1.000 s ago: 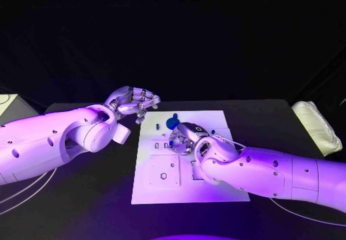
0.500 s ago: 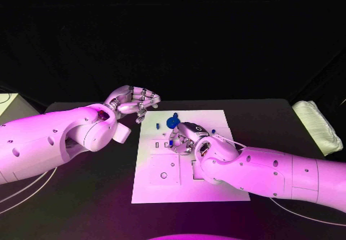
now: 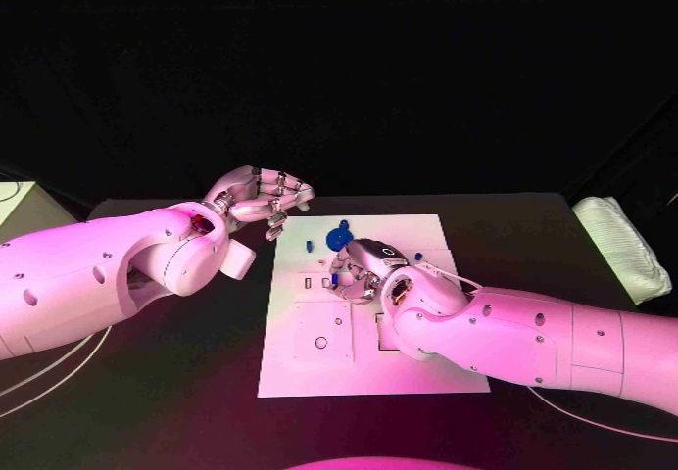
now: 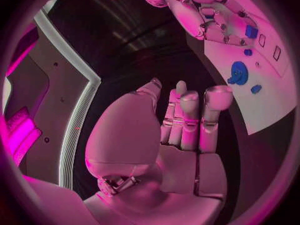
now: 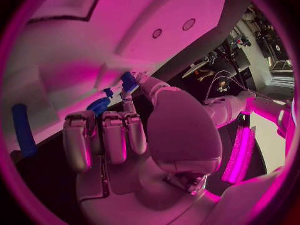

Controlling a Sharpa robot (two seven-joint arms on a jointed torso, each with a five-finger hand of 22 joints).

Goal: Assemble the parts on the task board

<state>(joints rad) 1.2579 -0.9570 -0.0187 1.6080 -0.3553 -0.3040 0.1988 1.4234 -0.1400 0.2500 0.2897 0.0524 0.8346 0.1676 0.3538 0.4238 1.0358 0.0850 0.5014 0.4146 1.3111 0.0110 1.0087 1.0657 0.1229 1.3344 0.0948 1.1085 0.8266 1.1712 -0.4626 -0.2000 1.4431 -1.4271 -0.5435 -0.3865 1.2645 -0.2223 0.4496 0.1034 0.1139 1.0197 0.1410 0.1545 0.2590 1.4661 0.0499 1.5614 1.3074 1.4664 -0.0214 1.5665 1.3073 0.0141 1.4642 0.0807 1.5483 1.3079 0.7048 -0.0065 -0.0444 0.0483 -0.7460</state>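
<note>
The white task board [image 3: 424,377] lies in the middle of the black table. My right hand [image 3: 364,266] is low over the board's middle and pinches a small blue part [image 5: 129,81] between thumb and a finger, its other fingers curled in. The same part [image 4: 251,31] shows at that hand's fingertips in the left wrist view. A round blue part [image 3: 338,238] sits on the board's far end, with a small blue piece [image 3: 307,245] beside it. My left hand [image 3: 262,206] hovers off the board's far left corner, fingers curled in with nothing in them.
A long blue piece [image 5: 22,130] lies on the board near my right hand. Small slots and a raised white plate [image 3: 322,335] mark the board's near left. A white bundle [image 3: 622,250] lies at the table's right edge.
</note>
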